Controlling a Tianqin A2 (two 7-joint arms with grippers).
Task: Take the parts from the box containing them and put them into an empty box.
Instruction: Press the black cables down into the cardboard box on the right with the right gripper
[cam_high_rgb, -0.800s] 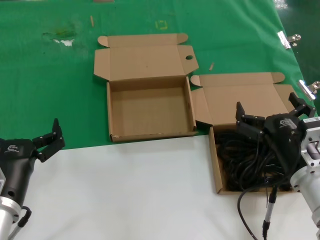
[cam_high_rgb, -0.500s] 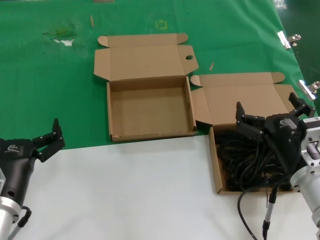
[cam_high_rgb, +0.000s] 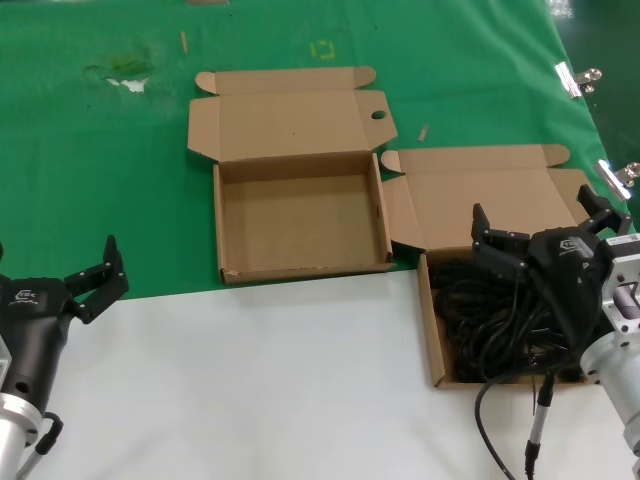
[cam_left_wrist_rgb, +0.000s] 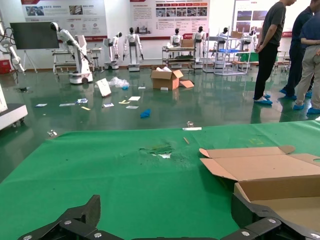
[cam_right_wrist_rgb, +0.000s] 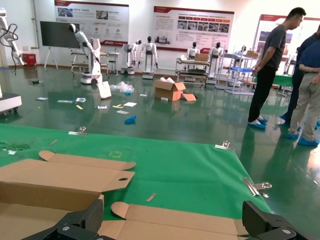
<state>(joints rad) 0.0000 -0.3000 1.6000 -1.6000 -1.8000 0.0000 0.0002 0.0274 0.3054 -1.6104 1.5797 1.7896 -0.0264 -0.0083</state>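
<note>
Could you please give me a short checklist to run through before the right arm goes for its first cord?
1. Right gripper open: ok, fingers spread wide.
2. Right gripper over the box of cords: ok, above its far edge.
3. Cords reachable: ok, lid folded back, black tangle exposed.
4. One cord separable from the tangle: cannot tell.
5. Empty box ready: ok, lid open, nothing inside.
6. Left gripper out of the way: ok, open, at the near left.

The left gripper (cam_high_rgb: 97, 279) is raised at the near left, its black fingers (cam_high_rgb: 112, 256) spread apart and pointing away from the body; the right gripper (cam_high_rgb: 540, 232) is raised at the far right, fingers (cam_high_rgb: 481, 222) splayed wide, wrist angled inward.
</note>
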